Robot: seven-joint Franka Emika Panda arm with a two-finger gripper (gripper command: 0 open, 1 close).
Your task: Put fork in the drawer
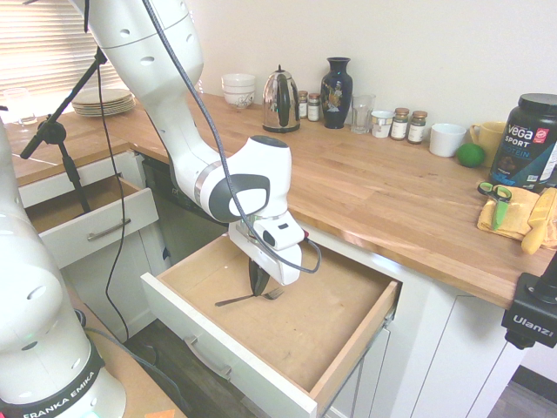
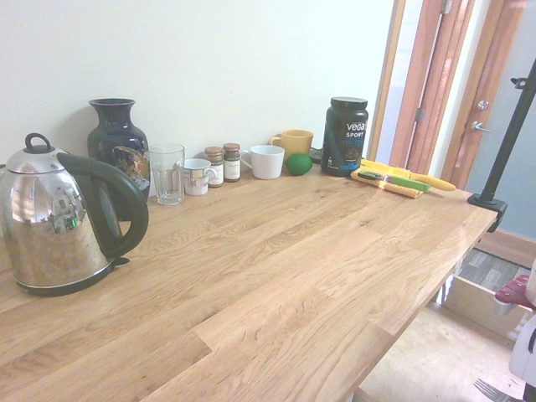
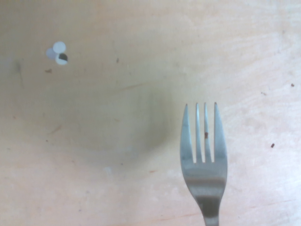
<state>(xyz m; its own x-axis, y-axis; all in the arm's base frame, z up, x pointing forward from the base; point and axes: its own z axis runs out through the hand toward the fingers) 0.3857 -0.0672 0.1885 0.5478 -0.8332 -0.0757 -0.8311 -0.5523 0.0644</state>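
The wide drawer [image 1: 348,348] stands pulled out below the wooden counter, its brown bottom bare. My gripper [image 1: 258,286] is down inside it, near the middle, shut on the slim silver fork [image 1: 246,300]. The fork lies level, tines to the right, just over the bottom; I cannot tell whether it touches. In the wrist view the fork [image 3: 203,160] shows tines-first over the drawer bottom [image 3: 94,141]. The second exterior view catches only the tines of the fork [image 2: 494,389] and part of the drawer [image 2: 481,301] at the lower right.
A smaller drawer [image 1: 87,222] stands open at the left. On the counter [image 1: 365,192] are a kettle [image 1: 280,100], a dark vase [image 1: 336,91], jars, mugs, a black tub [image 1: 529,139] and green-handled scissors [image 1: 496,196] on a yellow cloth.
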